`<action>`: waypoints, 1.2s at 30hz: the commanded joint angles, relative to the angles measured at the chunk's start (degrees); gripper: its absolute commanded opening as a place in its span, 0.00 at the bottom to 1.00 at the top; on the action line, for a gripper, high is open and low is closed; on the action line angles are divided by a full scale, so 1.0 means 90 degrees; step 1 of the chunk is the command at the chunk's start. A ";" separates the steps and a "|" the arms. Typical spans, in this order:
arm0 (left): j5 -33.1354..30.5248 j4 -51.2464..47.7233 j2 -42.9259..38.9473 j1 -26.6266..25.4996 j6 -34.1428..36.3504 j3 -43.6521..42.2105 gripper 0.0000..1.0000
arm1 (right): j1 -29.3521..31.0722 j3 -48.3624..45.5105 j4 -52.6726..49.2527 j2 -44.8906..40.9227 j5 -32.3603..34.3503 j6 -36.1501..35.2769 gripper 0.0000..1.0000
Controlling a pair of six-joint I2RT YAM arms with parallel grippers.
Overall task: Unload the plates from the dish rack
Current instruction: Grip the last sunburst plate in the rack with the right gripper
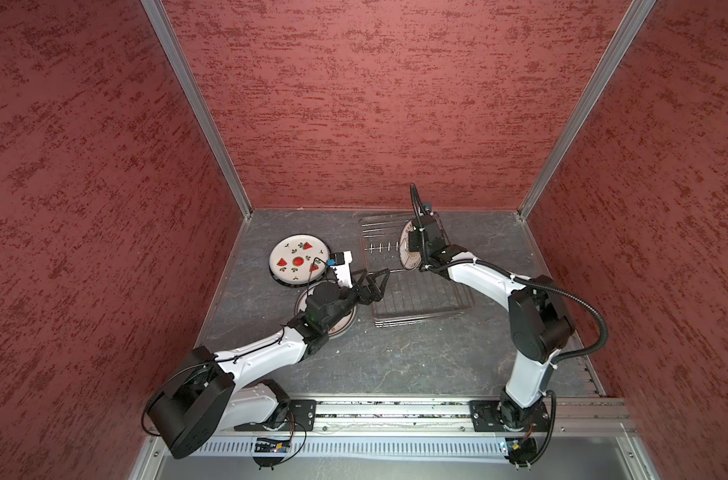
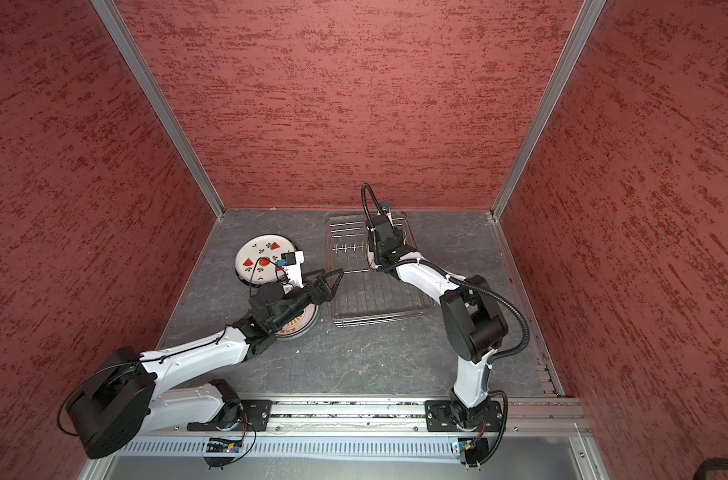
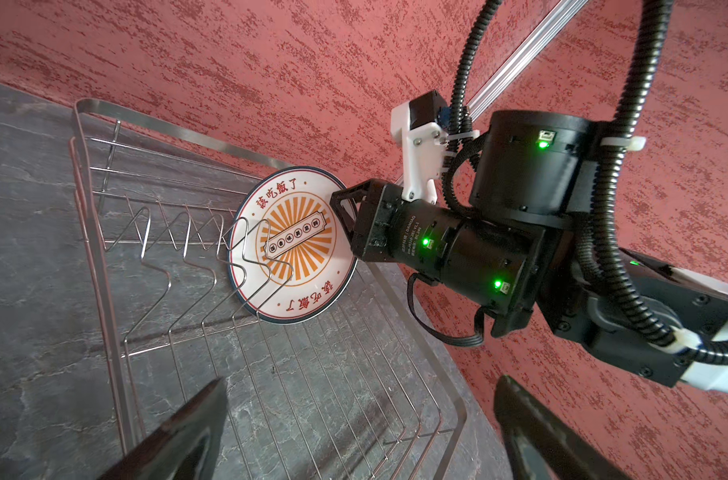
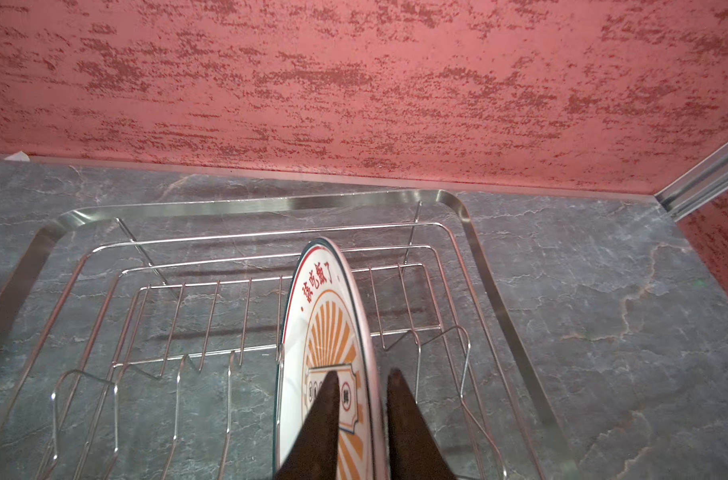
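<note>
The right claw (image 4: 364,372) is narrowed onto a round white plate with an orange sunburst print and red lettering (image 4: 329,316), pinching its upper rim. One dark finger (image 4: 327,415) lies over the printed face and the other sits against the back. The sunburst plate (image 3: 293,245) stands on edge, leaning a little, directly beneath this claw. Its lower part is lodged among the bent wire prongs (image 1: 381,248) of a rectangular silver wire dish rack (image 4: 245,203). The dish rack (image 1: 428,299) spreads out below the right claw and to both sides of it, and the row of prongs runs from the plate's printed face toward the left claw.

The left claw (image 1: 383,286) is spread wide with nothing between its fingers (image 3: 187,432). It hangs at the rack's edge on the side the printed face looks toward, well apart from the right claw and pointing at the plate. Its height above the wires cannot be told.

Behind the left claw, beside its wrist, a round white plate printed with red watermelon slices (image 1: 297,259) lies flat on the grey stone-patterned tabletop (image 1: 395,365), outside the rack. Further back, under the same arm's wrist, another round white plate with orange-brown print (image 2: 304,325) lies flat, mostly hidden by the arm. Red textured walls (image 1: 354,104) rise beyond the right claw, past the rack's far rim.
</note>
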 commanded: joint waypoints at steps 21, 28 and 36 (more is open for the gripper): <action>-0.0181 0.0054 -0.0024 -0.0144 -0.0015 -0.0039 0.99 | 0.0607 0.0351 0.0387 0.0065 0.1575 -0.0349 0.02; -0.0142 0.0114 0.0048 -0.0144 -0.0029 -0.0012 0.99 | 0.0728 0.0359 0.0512 -0.0100 0.1901 -0.0704 0.00; -0.0232 0.0814 -0.0052 -0.0033 -0.0120 -0.0406 0.99 | 0.0960 0.0023 0.1152 -0.0581 0.2390 -0.1356 0.00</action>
